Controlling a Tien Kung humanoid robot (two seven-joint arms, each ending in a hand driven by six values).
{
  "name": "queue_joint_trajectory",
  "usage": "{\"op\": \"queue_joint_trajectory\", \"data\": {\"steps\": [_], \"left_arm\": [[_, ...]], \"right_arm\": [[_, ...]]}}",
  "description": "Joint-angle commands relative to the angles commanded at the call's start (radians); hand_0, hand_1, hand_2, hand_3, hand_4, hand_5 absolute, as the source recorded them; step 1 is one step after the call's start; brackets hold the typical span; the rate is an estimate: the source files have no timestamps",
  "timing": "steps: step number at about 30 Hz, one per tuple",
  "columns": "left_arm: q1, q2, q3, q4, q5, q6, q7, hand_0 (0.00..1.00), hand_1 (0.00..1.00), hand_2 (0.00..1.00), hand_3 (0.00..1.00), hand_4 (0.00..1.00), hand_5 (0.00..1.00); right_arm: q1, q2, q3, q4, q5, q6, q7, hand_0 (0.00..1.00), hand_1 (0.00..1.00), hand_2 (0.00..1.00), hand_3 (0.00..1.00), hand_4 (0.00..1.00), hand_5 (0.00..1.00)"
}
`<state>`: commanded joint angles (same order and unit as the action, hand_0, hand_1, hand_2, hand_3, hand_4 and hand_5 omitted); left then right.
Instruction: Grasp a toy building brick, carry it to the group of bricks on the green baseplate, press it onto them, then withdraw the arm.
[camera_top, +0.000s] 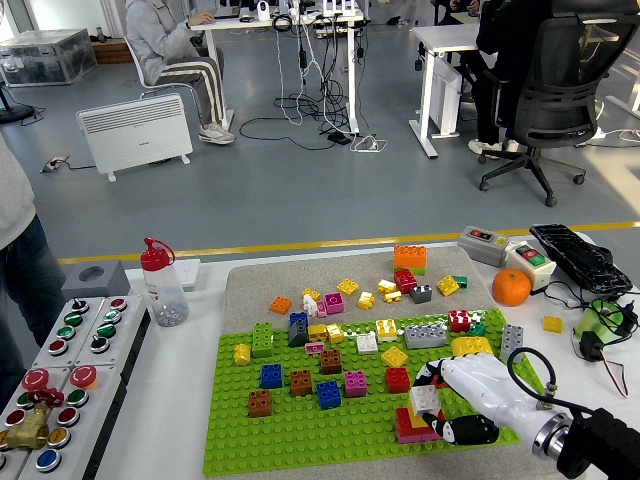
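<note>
The studded green baseplate (300, 425) lies flat on the white table, carrying scattered glossy plastic blocks: a brown brick (260, 403) at near left, a blue brick (329, 395) towards the middle. At its near right corner stands a short stack (412, 423), red and pink at the base, yellow above. A pale grey brick (424, 400), squarish with no clear long axis, sits on top, studs up. The right hand (455, 395), smooth white shell with black fingertips, grasps that grey brick, fingers curled around it.
</note>
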<state>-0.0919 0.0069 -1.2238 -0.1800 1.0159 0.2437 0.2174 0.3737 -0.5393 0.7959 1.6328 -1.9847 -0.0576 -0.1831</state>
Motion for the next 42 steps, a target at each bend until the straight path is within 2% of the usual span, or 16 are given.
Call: {"op": "queue_joint_trajectory", "data": {"steps": [42], "left_arm": [[0.001, 0.001, -0.004, 0.0, 0.0, 0.001, -0.002, 0.664, 0.611, 0.565, 0.444, 0.243, 0.998]], "right_arm": [[0.0, 0.004, 0.016, -0.008, 0.013, 0.003, -0.002, 0.571, 0.665, 0.706, 0.704, 0.66, 0.164]]}}
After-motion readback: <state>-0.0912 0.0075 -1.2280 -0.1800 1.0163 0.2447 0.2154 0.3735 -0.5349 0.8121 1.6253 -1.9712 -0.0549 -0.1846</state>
